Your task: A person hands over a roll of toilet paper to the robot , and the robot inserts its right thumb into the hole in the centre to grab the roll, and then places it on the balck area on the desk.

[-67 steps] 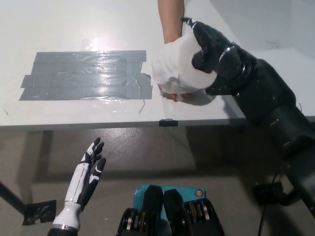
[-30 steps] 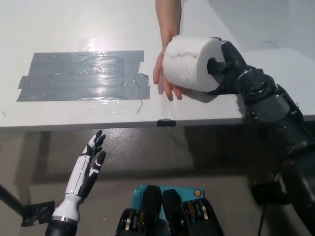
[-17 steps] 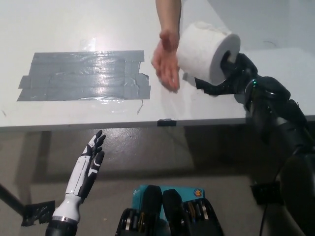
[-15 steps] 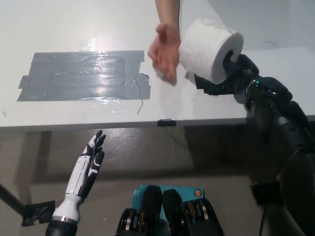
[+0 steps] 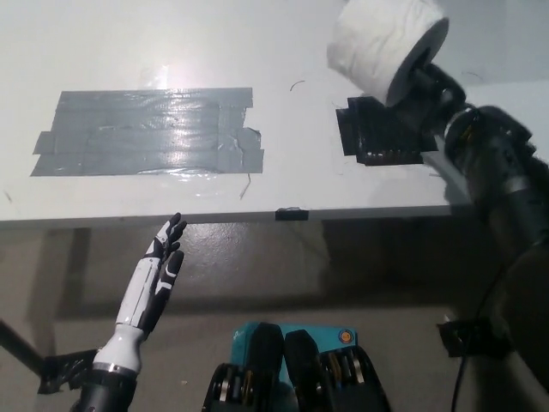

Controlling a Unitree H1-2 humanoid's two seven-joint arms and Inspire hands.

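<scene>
The toilet paper roll (image 5: 386,41) is held up in the air at the upper right, carried on the black right hand (image 5: 426,84), which grips it at the dark hole in its end face; most of the hand is hidden behind the roll, so only part of it and the wrist show. The roll hangs tilted, its end face turned down and to the right, and its top reaches the upper edge of the view. Just below and slightly left of it, on the white desk (image 5: 129,43), lies a small black patch (image 5: 377,133), with the roll above its upper right corner and not touching it. The black arm (image 5: 497,172) crosses the right side of that patch and runs down past the desk's front edge (image 5: 257,215). Well apart to the left sits a broad patch of shiny grey tape (image 5: 146,130), and bare white surface lies between the two patches and along the whole front strip of the desk. A small dark clip (image 5: 292,212) sits on the front edge near the middle. The white left hand (image 5: 154,283) rests below the desk edge at lower left, over the floor, its fingers stretched out and holding nothing.
</scene>
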